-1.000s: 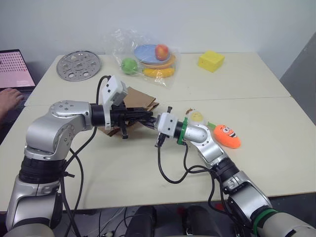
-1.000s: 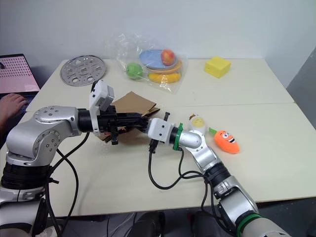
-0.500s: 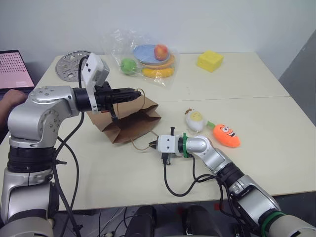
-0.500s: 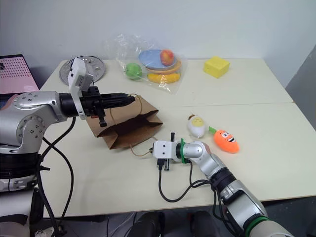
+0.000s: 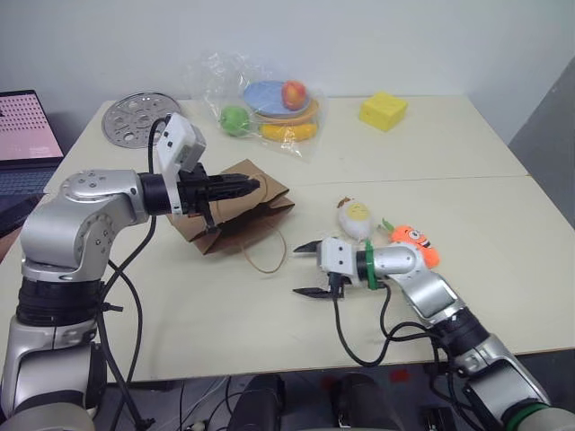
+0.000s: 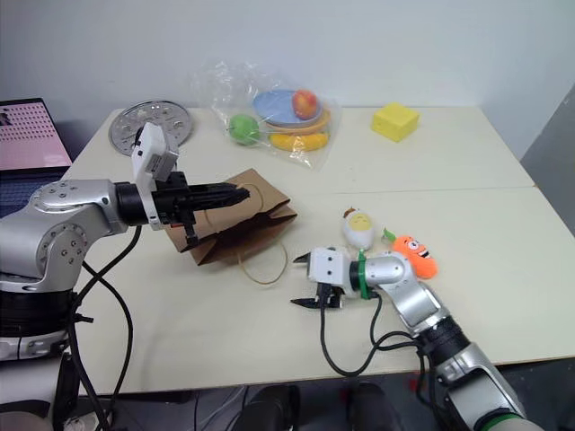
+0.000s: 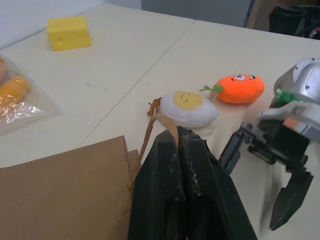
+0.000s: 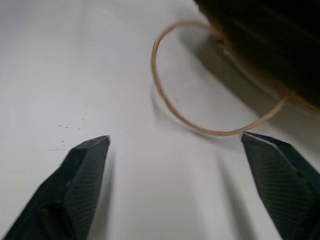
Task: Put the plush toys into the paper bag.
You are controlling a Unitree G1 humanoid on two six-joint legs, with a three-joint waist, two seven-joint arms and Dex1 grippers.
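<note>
Left gripper (image 5: pixel 254 185) clamping bag handle (image 7: pixel 150 131)

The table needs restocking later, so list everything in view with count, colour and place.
paper bag: one, brown, left-centre of the table, upper twine handle pinched by the left hand, other handle loop lying on the table
plush toys: two, white egg and orange carrot, right of the bag
plastic bag of toy fruit and plates: one, clear, far edge
cheese-like block: one, yellow, far right
perforated disc: one, grey metal, far left
laptop: one, pink screen, left edge
left hand: black fingers, shut on the handle
right hand: black fingers, open above the table near the egg
</note>
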